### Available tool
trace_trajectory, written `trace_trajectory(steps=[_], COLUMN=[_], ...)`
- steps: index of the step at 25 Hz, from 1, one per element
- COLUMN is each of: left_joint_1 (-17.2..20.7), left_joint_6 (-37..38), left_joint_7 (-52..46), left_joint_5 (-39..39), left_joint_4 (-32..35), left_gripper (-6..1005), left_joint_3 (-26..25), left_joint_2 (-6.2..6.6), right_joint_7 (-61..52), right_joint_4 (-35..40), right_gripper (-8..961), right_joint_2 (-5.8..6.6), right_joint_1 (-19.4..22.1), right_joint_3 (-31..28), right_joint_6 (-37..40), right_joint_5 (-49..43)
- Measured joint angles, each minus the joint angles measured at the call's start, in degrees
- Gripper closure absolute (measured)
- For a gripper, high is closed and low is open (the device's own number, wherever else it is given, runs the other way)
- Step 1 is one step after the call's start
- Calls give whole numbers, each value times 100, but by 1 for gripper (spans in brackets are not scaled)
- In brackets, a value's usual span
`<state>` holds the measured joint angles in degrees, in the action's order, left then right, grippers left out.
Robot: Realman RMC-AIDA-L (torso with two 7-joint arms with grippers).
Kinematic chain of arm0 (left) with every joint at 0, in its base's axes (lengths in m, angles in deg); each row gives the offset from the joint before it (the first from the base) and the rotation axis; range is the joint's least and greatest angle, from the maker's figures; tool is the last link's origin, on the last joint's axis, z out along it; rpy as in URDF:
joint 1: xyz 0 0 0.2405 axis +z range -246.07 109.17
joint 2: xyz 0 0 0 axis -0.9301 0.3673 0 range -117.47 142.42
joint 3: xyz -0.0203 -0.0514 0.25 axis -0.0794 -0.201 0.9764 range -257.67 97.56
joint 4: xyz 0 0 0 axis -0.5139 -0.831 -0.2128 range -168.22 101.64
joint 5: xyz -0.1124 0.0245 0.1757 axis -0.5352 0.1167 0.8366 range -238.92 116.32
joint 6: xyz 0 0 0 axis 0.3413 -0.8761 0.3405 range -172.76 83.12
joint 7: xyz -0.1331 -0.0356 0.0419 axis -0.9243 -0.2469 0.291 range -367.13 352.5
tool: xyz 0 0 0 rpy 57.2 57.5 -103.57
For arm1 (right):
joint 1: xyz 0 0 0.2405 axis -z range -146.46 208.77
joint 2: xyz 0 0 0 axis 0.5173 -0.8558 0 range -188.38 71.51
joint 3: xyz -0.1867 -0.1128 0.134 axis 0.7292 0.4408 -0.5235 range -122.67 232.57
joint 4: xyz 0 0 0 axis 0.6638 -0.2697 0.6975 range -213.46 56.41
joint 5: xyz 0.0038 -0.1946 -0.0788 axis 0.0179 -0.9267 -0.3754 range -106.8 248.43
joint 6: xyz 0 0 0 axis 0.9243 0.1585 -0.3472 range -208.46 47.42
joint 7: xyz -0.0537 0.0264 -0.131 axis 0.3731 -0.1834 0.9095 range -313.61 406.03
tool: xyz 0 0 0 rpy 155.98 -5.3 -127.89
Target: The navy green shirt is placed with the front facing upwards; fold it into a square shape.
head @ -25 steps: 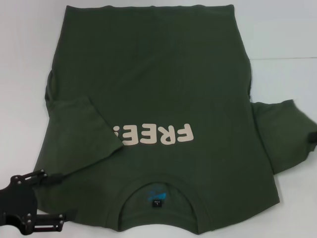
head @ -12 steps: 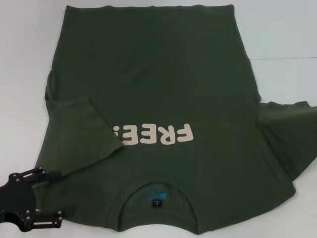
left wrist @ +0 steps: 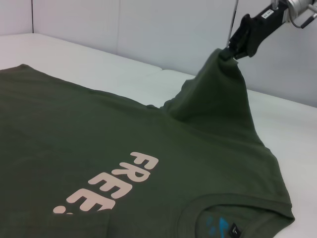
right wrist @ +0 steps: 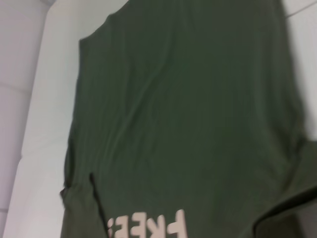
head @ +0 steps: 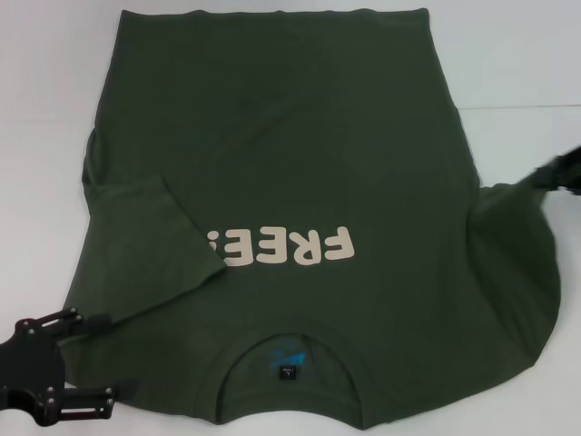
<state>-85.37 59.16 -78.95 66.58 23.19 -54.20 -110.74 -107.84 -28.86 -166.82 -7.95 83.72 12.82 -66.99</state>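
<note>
Right gripper: the right gripper [left wrist: 229, 53] was pinched tight on the tip of the shirt's sleeve and held it up off the table; in the head view it showed only as a dark blur at the edge [head: 565, 173].
What it held: the sleeve [left wrist: 213, 94] hung down from the closed fingers like a little tent, and the rest of the cloth spread out below the gripper.
Left gripper: the left gripper [head: 86, 363] sat low, just beside the shirt's shoulder edge, with its two black fingers [head: 91, 322] spread apart and nothing between them.
Shirt: the navy green shirt [head: 281, 163] lay flat on the white table [head: 45, 91], front side up, stretching from beside the left gripper across to the right gripper.
Other sleeve: the sleeve near the left gripper [head: 154, 241] was folded in over the chest.
Writing: big cream letters [head: 281, 247] read "FREE", with the last mark partly under the folded sleeve.
Label: a small dark tag [head: 287, 371] with a blue mark above it sat inside the round collar [head: 290, 331]; its tiny print could not be read.
</note>
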Motion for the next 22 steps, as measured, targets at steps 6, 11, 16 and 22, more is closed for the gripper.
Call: trace_trajectory(steps=[6, 11, 16, 22], left_joint_1=[-2, 4, 10, 20], left_joint_6=[7, 5, 1, -7], left_joint_7=[0, 0, -2, -8], left_joint_5=[0, 1, 1, 15], left_joint_4=[-12, -15, -15, -15], left_gripper=[62, 62, 62, 62], left_joint_3=[-2, -2, -1, -1], left_joint_2=[0, 0, 0, 0], right_joint_7=[-54, -58, -70, -42], right_joint_4=[-48, -167, -458, -712], right_gripper=[839, 829, 820, 809], right_joint_2=[-190, -357, -426, -430], right_joint_1=[-420, -769, -968, -992], right_joint_3=[449, 755, 1090, 1149], right_joint_6=[-19, -119, -315, -468], right_joint_5=[3, -15, -40, -25])
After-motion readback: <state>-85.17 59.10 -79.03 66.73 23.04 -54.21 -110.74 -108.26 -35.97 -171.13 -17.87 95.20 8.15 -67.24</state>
